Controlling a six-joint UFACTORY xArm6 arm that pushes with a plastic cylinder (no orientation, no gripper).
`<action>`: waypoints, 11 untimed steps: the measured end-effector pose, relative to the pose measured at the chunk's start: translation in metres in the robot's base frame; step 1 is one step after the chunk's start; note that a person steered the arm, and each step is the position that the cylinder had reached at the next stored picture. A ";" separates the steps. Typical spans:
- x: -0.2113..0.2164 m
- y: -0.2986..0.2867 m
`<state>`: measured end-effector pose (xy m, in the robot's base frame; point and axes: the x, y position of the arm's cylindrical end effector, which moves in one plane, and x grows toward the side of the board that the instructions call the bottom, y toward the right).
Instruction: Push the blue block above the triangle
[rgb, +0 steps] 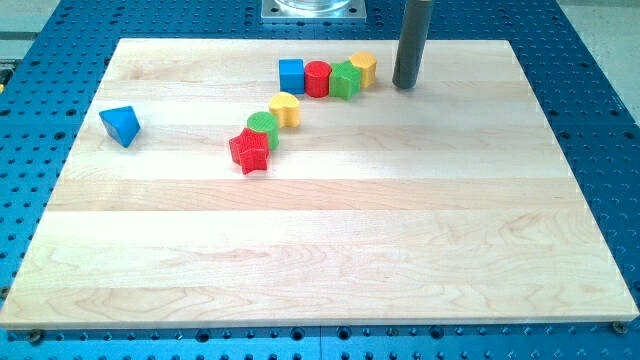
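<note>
While parked right of yellow block (365, 68), my tip (404, 84) — no claw fitted — risked shoving whole row, not just blue cube (291, 76), toward blue triangle (120, 125).

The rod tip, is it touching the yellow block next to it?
Apart. The camera view shows bare wood between my tip and the yellow block.

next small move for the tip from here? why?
Probably swing my tip along the view's top edge, over the row, to come down at the right side of the blue cube. The tip now sits right of the yellow block; the green block and red cylinder lie between it and the cube, while the blue triangle is far left.
</note>
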<state>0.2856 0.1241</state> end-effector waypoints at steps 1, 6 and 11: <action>0.000 0.002; 0.002 -0.111; 0.002 -0.294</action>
